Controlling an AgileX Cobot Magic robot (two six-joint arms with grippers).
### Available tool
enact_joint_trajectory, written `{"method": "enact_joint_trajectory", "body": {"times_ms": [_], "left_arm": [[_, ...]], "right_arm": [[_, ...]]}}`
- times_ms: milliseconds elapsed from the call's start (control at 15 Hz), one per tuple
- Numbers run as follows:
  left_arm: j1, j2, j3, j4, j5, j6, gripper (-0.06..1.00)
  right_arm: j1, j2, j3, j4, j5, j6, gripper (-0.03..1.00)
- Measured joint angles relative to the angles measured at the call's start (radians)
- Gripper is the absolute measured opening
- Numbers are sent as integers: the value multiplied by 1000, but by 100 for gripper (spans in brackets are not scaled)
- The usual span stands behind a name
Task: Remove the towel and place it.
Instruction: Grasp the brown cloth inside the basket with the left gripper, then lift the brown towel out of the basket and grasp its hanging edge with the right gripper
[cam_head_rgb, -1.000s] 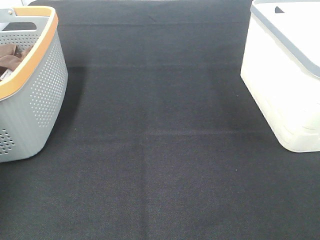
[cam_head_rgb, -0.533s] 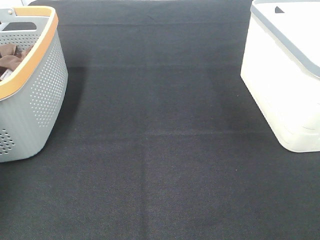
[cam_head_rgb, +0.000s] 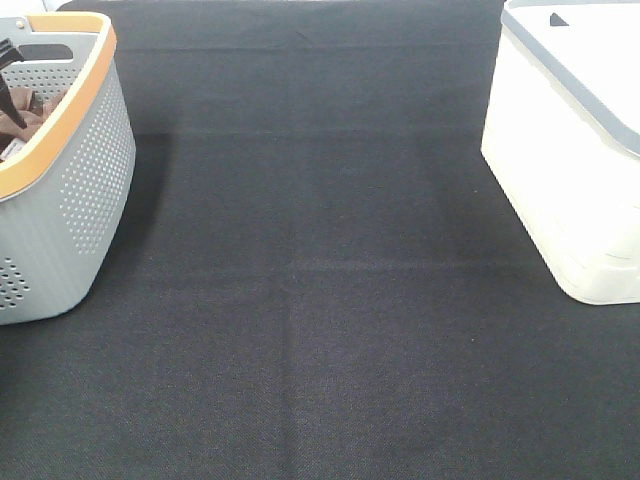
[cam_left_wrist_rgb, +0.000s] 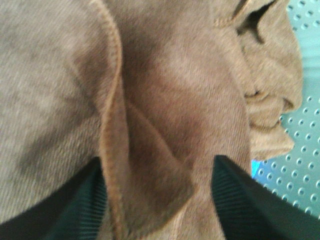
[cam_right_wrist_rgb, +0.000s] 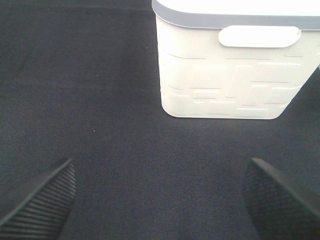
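The rust-brown towel lies crumpled inside the grey basket at the table's left edge. It fills almost the whole left wrist view, its stitched hem curling across it. My left gripper is down in the basket, open. Its two dark fingers stand on either side of a raised fold of the towel. From above, only a sliver of towel and one dark finger show over the orange rim. My right gripper hangs open over bare black cloth, holding nothing.
A white bin with a grey rim stands at the right edge, and the right wrist view shows it just beyond my right gripper. A black cloth covers the table between basket and bin. The basket's perforated wall lies close beside the towel.
A dark finger of my left gripper has come into sight inside the basket, over the towel, hiding part of the cloth. The right side looks the same.
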Motion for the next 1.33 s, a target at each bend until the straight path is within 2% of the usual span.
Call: {"method": "enact_joint_trajectory", "body": {"times_ms": [133,200,267,467,533,667,867,1200,1333], "left_arm": [[0,2,-2,-5,-24,5,44],[0,2,-2,-5,-32,16,41],[0,2,-2,-5,-34,27,29],[0,2,-2,-5,-13,83,3],[0,2,-2,-5,-3,99,0],[0,2,-2,-5,5,104,0],[0,2,-41,-5,70,116,0],[0,3,-279,-38,334,160,0],[0,0,-406,-68,356,161,0]], "right_arm": [[0,0,0,0,0,0,85],[0,0,0,0,0,0,85],[0,0,0,5,0,0,85],[0,0,0,5,0,0,85],[0,0,0,5,0,0,85],[0,0,0,5,0,0,85],[0,0,0,5,0,0,85],[0,0,0,5,0,0,85],[0,0,0,5,0,0,85]]}}
